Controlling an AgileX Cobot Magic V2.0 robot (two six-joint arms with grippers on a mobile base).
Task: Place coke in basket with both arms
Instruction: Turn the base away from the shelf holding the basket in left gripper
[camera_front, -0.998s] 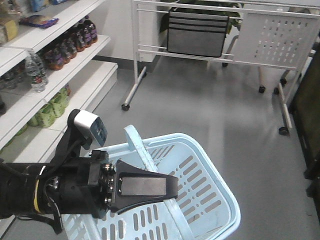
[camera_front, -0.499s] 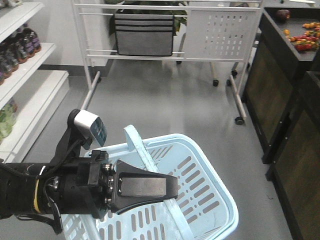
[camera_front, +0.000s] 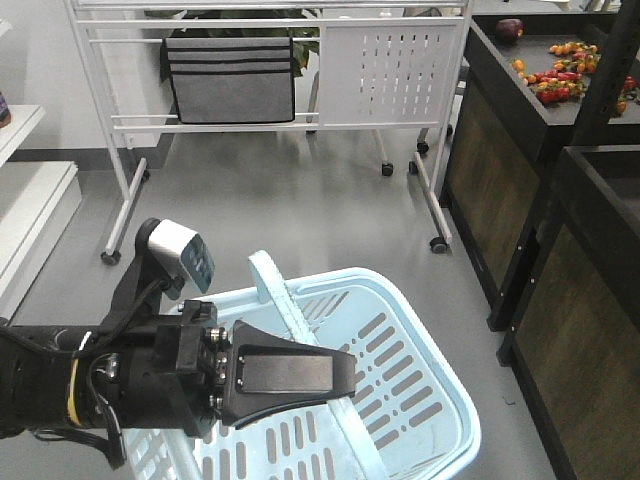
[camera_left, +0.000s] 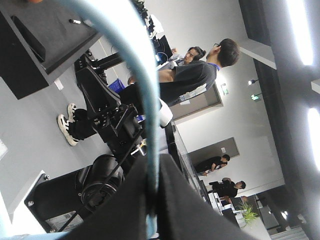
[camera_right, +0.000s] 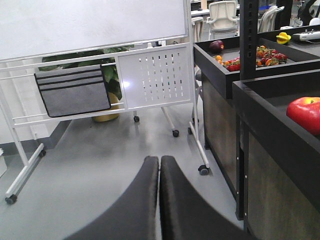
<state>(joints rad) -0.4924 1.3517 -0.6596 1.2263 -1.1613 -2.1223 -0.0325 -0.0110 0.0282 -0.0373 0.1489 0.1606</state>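
Since a second ago my view has swung right: the shelves are mostly gone and dark produce stands (camera_front: 560, 210) fill the right. My left gripper (camera_front: 345, 377) stays clamped on the handle (camera_front: 275, 290) of the blue basket (camera_front: 335, 277), low in front. My right gripper (camera_right: 159, 165) is pressed together and empty.

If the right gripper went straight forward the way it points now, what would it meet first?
Nothing near: the right gripper points over grey floor; farther on, probably the white rolling rack.

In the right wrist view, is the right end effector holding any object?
No, the right end effector is shut, its two black fingers pressed together with nothing between them.
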